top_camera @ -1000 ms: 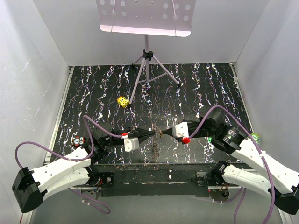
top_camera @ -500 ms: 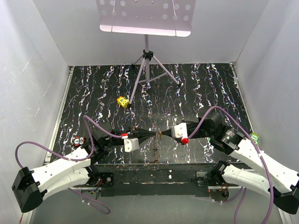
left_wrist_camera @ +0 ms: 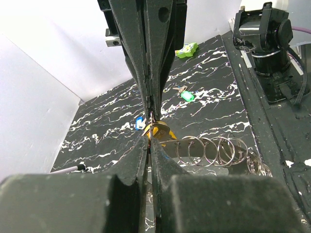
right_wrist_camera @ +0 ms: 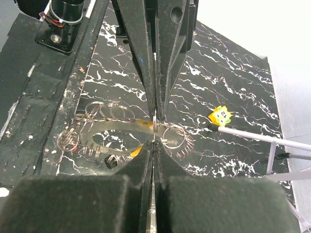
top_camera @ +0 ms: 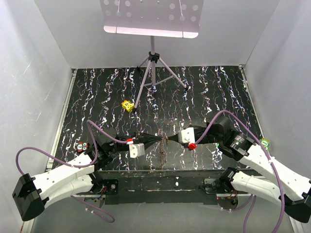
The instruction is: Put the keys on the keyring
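1. While they meet by the near edge of the table (top_camera: 97, 92), the left gripper (left_wrist_camera: 148, 143) and the right gripper (right_wrist_camera: 153, 143) are both pinched tight, tip to tip.
2. The orange key (left_wrist_camera: 158, 130) sits right at the tips; I cannot tell which one grips it.
3. The keyring (right_wrist_camera: 186, 142) hangs just below them.
4. Go slowly and line the tips up, so the key cannot slip.
5. The green key (left_wrist_camera: 187, 95) waits farther off.
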Action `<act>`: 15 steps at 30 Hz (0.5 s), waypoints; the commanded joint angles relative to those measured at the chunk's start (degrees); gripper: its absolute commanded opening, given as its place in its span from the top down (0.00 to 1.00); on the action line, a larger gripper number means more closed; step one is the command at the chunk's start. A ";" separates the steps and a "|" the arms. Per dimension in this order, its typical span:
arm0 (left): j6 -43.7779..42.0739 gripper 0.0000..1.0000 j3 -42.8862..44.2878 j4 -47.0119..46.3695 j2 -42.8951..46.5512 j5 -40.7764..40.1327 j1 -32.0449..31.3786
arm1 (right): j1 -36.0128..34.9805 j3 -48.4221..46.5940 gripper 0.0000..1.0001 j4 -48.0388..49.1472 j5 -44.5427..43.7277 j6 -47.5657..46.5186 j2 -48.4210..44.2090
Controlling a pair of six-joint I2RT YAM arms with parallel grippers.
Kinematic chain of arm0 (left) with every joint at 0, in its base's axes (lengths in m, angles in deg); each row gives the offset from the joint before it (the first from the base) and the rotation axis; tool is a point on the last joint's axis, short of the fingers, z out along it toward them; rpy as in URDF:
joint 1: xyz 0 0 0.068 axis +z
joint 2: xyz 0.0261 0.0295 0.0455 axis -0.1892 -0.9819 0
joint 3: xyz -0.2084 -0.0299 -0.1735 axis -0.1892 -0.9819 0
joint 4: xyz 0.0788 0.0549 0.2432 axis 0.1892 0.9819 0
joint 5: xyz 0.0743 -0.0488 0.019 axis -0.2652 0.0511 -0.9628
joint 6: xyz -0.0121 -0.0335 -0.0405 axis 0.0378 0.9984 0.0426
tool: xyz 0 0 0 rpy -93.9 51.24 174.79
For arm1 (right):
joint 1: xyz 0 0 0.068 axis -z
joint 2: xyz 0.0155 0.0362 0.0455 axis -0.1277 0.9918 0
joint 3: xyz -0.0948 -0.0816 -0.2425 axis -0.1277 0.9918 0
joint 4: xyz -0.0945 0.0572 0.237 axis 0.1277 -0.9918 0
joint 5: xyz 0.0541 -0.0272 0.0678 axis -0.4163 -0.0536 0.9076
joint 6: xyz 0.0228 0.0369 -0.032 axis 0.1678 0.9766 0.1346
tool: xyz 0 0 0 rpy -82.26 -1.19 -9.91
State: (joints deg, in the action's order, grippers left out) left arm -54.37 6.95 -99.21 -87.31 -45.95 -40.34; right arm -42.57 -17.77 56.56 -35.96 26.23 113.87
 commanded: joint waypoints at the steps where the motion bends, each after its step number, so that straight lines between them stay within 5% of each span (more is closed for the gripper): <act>1: -1.19 1.00 0.02 -1.91 1.31 -1.14 -0.26 | -0.28 -0.99 0.99 1.10 0.18 0.54 -1.03; 15: -1.19 1.00 0.02 -1.65 1.31 -0.35 -0.26 | -0.28 -0.99 0.99 2.33 -0.70 1.24 -0.68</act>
State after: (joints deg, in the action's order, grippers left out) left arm -54.74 6.95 -99.19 -87.31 -46.04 -40.34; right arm -42.57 -17.77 56.56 -36.18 26.86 113.87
